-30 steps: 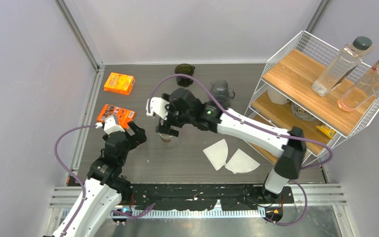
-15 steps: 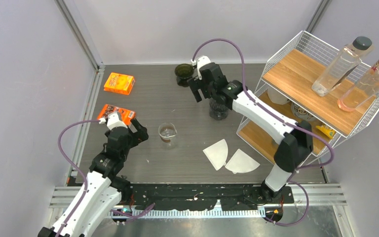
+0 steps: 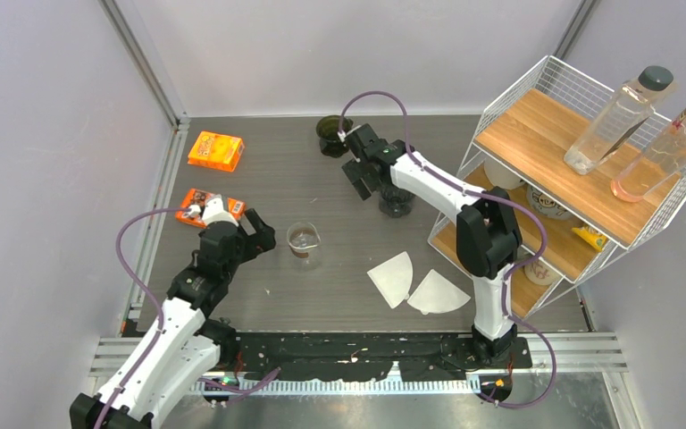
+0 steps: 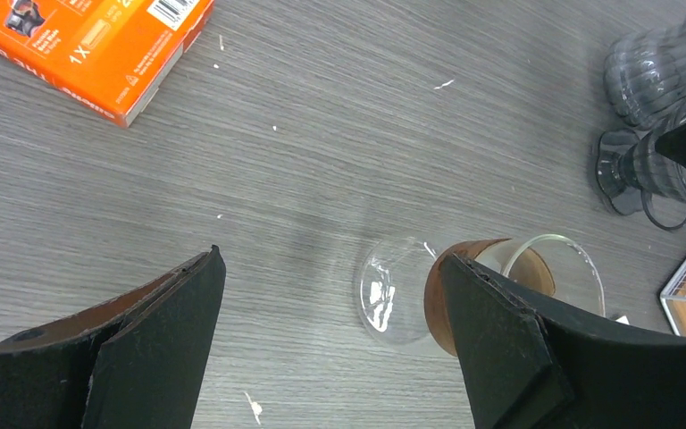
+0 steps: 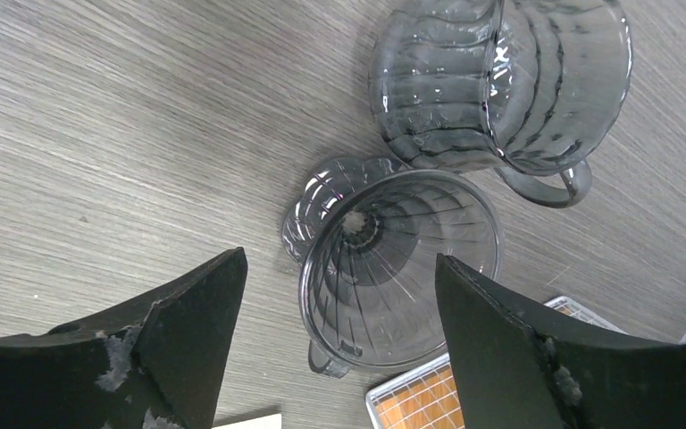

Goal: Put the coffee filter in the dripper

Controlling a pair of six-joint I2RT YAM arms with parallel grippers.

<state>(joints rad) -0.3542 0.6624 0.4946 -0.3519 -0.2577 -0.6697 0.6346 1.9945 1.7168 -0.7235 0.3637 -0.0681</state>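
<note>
Two white coffee filters [image 3: 393, 277] [image 3: 438, 293] lay flat on the grey surface [image 3: 268, 295], just beside each other, near the front edge and right of centre. Each was a folded fan: the left one appeared to point its narrow end leftward, the right one toward the back wall. The smoky glass dripper [image 5: 402, 268] stood well apart from them, farther back beside the wire rack [image 3: 464, 192], with its wide mouth upward and its scalloped foot beneath. A ribbed glass jug [image 5: 500, 80] stood just beside it.

The right arm reached far over the surface, elbow bent by the rack, with the right gripper [image 5: 335, 268] hanging above the dripper; its jaws were spread, one on each side of the dripper in the wrist view, gripping nothing.

The left arm stretched forward and low, with the left gripper [image 4: 322, 268] near a clear beaker [image 4: 500, 286] bearing a brown band; its jaws were spread wide and held nothing. An orange box [image 4: 98, 45] lay behind it.
</note>
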